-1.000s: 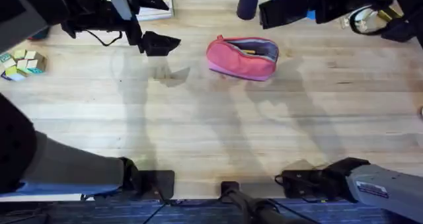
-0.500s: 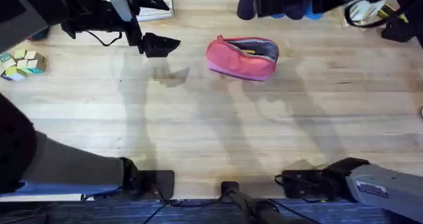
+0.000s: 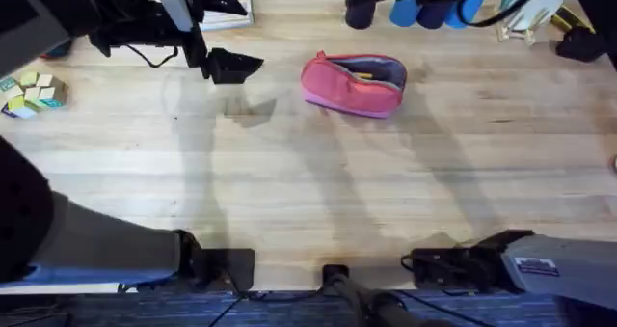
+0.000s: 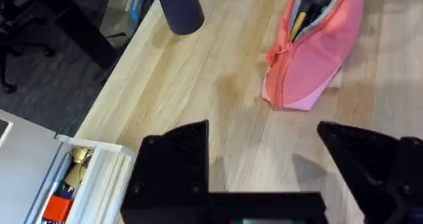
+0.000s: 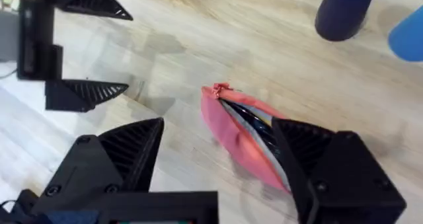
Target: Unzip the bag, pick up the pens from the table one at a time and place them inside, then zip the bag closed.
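Lying on the table (image 3: 318, 182), toward its far middle: the bag (image 3: 353, 83), pink, oblong, paler band along its lower edge, zipper parted along the top. A yellow-tan pen (image 4: 299, 20) shows inside the opening, with darker contents beside it. Left gripper (image 3: 231, 65): above the table, well to the left of the bag, fingers apart and holding nothing; the left wrist view shows the bag (image 4: 316, 49) ahead of it. Right gripper (image 5: 218, 158): fingers spread wide, empty, high above the table's far edge, beyond the bag (image 5: 238, 141). Dark blue cylinder (image 3: 360, 13) and blue cups (image 3: 429, 11): far edge, behind the bag.
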You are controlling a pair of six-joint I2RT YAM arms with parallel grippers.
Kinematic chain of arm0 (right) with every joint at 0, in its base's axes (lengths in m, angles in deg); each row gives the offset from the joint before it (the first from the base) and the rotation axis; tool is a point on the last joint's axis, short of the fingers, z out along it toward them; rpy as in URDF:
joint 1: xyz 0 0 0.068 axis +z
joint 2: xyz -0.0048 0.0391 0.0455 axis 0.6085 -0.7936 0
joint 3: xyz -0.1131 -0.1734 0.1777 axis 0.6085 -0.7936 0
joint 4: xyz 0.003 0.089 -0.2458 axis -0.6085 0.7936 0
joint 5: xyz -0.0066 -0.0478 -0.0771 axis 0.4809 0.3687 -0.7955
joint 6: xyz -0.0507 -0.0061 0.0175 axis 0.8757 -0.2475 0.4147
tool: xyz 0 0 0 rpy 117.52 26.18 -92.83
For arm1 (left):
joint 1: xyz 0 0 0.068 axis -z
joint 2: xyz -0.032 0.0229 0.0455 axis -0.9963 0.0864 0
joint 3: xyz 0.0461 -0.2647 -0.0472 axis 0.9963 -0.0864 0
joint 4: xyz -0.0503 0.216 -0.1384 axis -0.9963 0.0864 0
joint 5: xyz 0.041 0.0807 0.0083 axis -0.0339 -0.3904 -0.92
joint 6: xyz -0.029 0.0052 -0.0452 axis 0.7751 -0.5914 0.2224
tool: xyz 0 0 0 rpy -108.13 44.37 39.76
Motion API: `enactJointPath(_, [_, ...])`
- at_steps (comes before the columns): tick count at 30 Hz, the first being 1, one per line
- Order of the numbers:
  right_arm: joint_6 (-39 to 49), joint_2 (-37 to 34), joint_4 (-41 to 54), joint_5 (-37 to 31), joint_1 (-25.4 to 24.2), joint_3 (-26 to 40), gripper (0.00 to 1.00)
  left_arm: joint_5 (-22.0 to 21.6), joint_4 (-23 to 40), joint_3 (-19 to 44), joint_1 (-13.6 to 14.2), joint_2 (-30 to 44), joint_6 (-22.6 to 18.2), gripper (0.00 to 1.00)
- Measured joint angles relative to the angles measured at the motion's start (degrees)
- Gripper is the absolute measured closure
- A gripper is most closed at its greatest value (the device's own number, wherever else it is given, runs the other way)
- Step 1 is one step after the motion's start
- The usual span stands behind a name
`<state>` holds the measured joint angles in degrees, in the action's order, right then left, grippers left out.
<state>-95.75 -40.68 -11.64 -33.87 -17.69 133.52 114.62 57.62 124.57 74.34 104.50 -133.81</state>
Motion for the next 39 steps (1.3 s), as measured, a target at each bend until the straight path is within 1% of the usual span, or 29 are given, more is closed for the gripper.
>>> enactJointPath(11, [-2.4, -8.4, -4.9, 0.2, 3.7, 0.0, 0.004, 0.0, 0.0, 0.0, 0.0, 0.0, 0.0, 0.007])
enactJointPath(16, [-2.8, -13.0, -7.6, 0.2, 3.8, 0.0, 0.004, 0.0, 0.0, 0.0, 0.0, 0.0, 0.0, 0.007])
enactJointPath(23, [-2.8, -17.6, -8.7, 0.2, 3.8, 0.0, 0.005, 0.0, 0.0, 0.0, 0.0, 0.0, 0.0, 0.007])
enactJointPath(24, [-3.2, -19.1, -9.4, 0.2, 3.8, 0.0, 0.005, 0.0, 0.0, 0.0, 0.0, 0.0, 0.0, 0.007])
enactJointPath(31, [-5.0, -22.2, -11.6, 0.2, 3.8, 0.0, 0.006, 0.0, 0.0, 0.0, 0.0, 0.0, 0.0, 0.007])
enactJointPath(34, [-6.2, -25.1, -12.3, 0.2, 4.4, 0.0, 0.007, 0.0, 0.0, 0.0, 0.0, 0.0, 0.0, 0.007])
enactJointPath(39, [-6.6, -27.0, -13.5, 0.2, 5.2, 0.0, 0.063, 0.0, 0.0, 0.0, 0.0, 0.0, 0.0, 0.006])
